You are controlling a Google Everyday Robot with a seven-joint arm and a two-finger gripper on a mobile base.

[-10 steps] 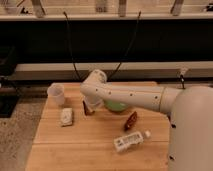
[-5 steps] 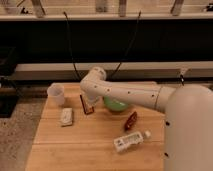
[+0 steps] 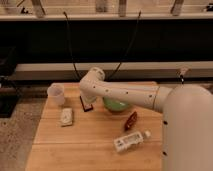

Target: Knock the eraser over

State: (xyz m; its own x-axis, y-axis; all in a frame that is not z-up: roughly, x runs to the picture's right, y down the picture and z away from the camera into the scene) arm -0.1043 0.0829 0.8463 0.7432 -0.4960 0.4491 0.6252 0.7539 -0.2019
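Note:
The eraser (image 3: 84,104), a small dark block with a reddish edge, stands on the wooden table (image 3: 90,145) to the right of the white cup (image 3: 56,93). It is shorter than the cup. My gripper (image 3: 89,99) hangs down from the white arm's bent wrist (image 3: 92,80), right at the eraser's top and right side. It covers part of the eraser, and I cannot tell whether they touch.
A flat white lumpy pad (image 3: 66,116) lies in front of the cup. A green bowl (image 3: 116,105) sits under the arm. A reddish-brown elongated object (image 3: 131,120) and a lying white bottle (image 3: 130,141) are at front right. My white body (image 3: 187,130) fills the right side.
The arm's wrist and gripper have shifted a little to the left and back, closer over the eraser. The eraser still stands in about the same spot.

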